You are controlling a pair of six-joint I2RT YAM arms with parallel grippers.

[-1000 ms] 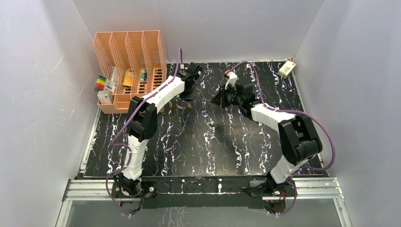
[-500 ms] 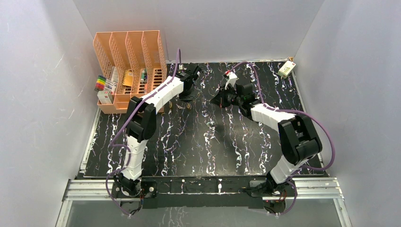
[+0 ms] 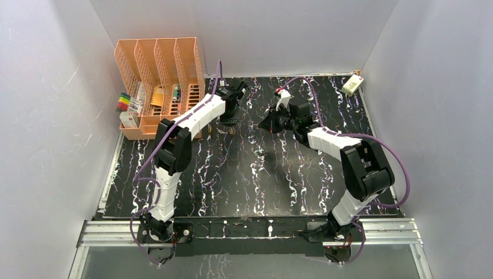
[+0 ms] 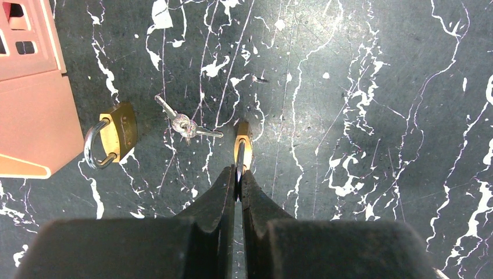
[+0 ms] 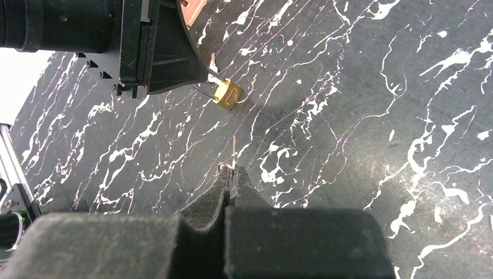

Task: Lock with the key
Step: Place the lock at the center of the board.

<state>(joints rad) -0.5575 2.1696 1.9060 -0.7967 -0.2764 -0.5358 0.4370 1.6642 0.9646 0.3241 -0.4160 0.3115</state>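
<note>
In the left wrist view my left gripper [image 4: 238, 174] is shut on the shackle of a small brass padlock [image 4: 243, 150], held edge-on just above the black marble table. In the right wrist view my right gripper [image 5: 232, 173] is shut on a thin key [image 5: 234, 148] with its blade pointing toward that padlock [image 5: 227, 94], which hangs from the left gripper's fingers a short gap away. In the top view the two grippers face each other at the back of the table, left [image 3: 232, 116] and right [image 3: 269, 123].
A second brass padlock [image 4: 113, 135] with a closed shackle lies beside the orange file organizer [image 4: 29, 110]. A loose bunch of keys [image 4: 185, 124] lies between the two padlocks. The organizer [image 3: 157, 64] stands at the back left, and a white box [image 3: 352, 85] at the back right.
Both grippers keep their holds. The right arm has come down slightly; the left gripper has barely moved.
</note>
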